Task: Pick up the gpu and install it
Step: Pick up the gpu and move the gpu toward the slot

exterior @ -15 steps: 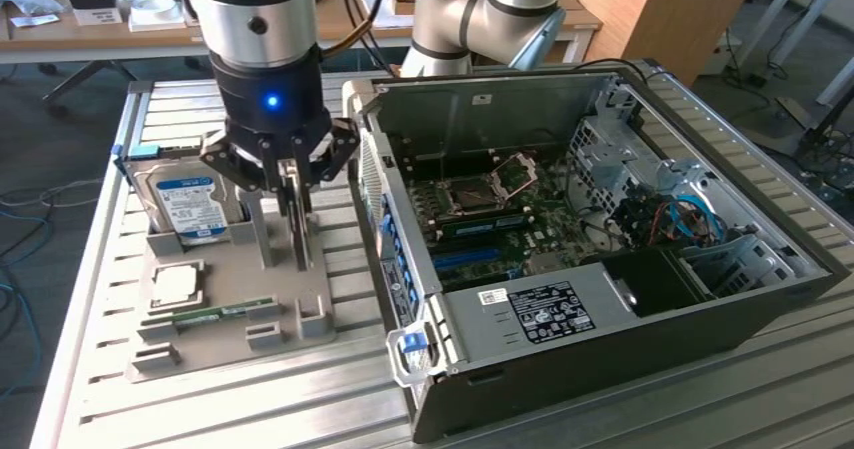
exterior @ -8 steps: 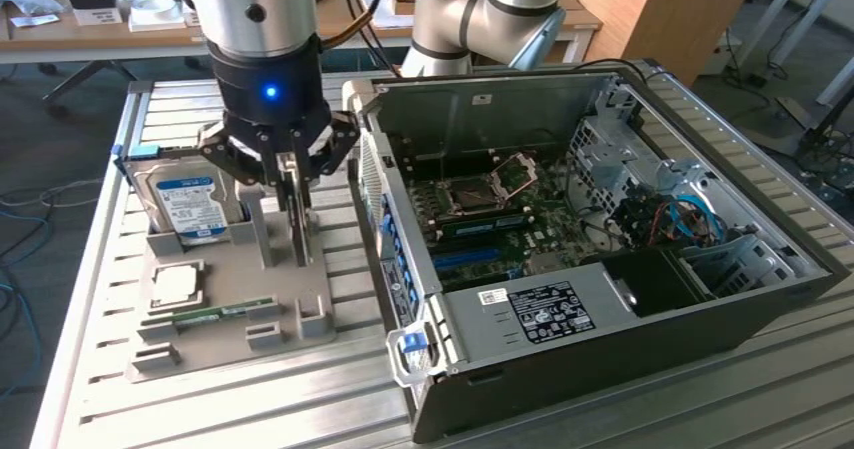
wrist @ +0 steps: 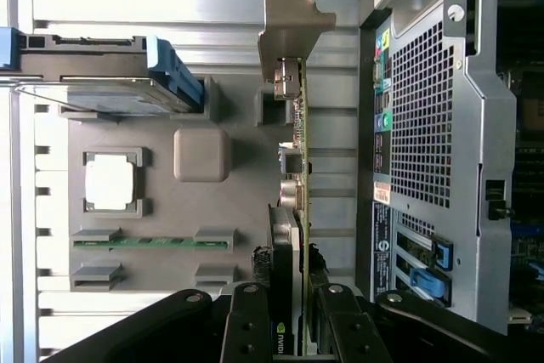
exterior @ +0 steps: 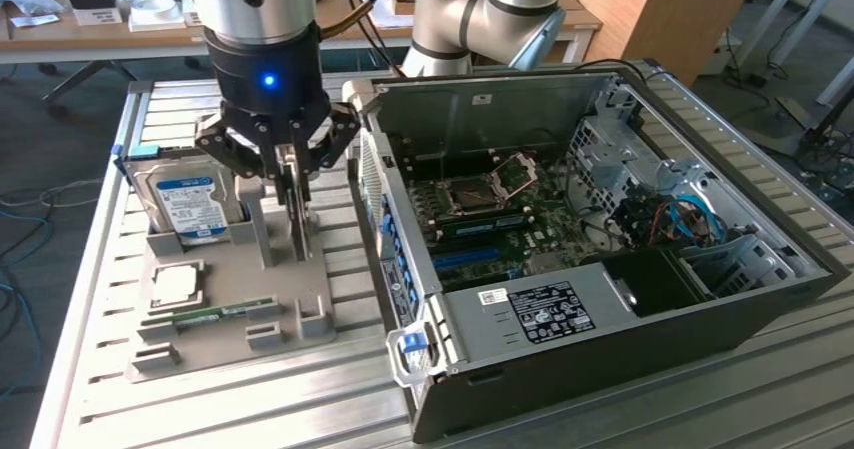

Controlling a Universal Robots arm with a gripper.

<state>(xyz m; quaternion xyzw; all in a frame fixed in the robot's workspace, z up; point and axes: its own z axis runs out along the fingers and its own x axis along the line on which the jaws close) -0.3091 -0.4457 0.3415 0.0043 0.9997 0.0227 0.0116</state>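
Beside the open computer case [exterior: 601, 229], the tool [exterior: 296, 184] clamped the gpu [wrist: 296, 167], upright above the grey tray [exterior: 267, 304]; its cooler end was partly hidden behind the fingers [wrist: 248, 329].

Gpu [wrist: 286, 231] upright above tray [exterior: 314, 294] btwn hard drive [exterior: 191, 206] & PC case [exterior: 587, 329], hand [wrist: 287, 264] clamped round it.

Ribbed metal table [exterior: 200, 399] up front; wooden desk [exterior: 80, 34] with papers [exterior: 30, 9] behind; grey floor [exterior: 60, 119], loose cables [exterior: 20, 214] at exterior view's left
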